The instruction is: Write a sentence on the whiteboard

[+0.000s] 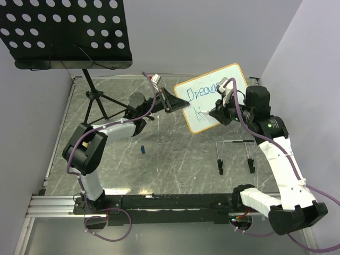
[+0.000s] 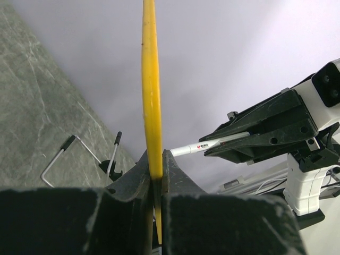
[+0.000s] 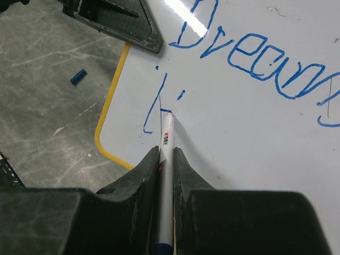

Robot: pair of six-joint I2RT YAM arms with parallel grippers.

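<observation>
Marker (image 3: 167, 133): clamped in right end effector (image 3: 166, 153), tip on whiteboard (image 3: 249, 149) ahead, extending the sentence (image 3: 249, 64). Left end effector (image 2: 156, 162): clamped on whiteboard edge, steadying it.

whiteboard (image 3: 255, 149) | sentence (image 3: 249, 61): "Dreams" (below it only "li") | marker (image 3: 166, 154) label illegible

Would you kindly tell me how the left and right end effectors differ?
The left end effector is clamped on the yellow-framed white rectangular whiteboard; the right end effector is clamped on a white marker pen. The left grips a frame edge; the right presses the pen's tip onto the board. Both are black and shut.
</observation>
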